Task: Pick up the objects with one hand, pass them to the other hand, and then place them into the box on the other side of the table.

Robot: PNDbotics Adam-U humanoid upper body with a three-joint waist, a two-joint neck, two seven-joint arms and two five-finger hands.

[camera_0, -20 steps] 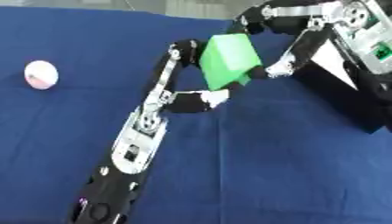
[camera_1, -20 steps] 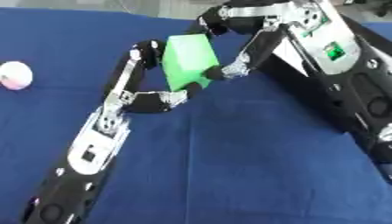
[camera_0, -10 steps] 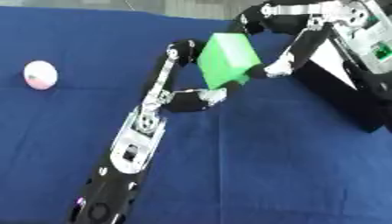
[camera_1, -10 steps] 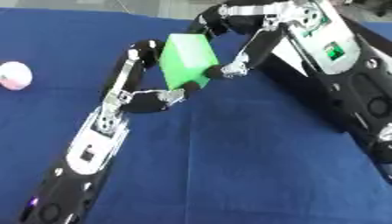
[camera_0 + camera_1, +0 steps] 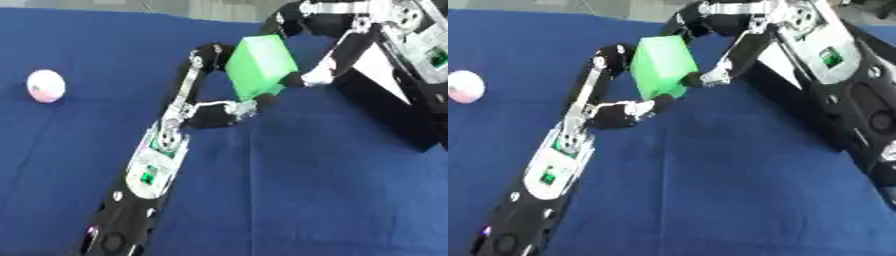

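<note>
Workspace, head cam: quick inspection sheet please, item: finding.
Surface: table under a blue cloth.
Job's things: green block held up between both hands above the cloth; pink-white ball lying at the far left.
Box: not clearly seen.
Clutter: nothing seen.
Hands: left hand has fingers on the block's left and lower edges; right hand touches its right side and top.
Cables: nothing seen.
Surroundings: pale floor strip beyond the far edge.

Lab-like: blue-clothed test table [image 5: 332, 200]
</note>
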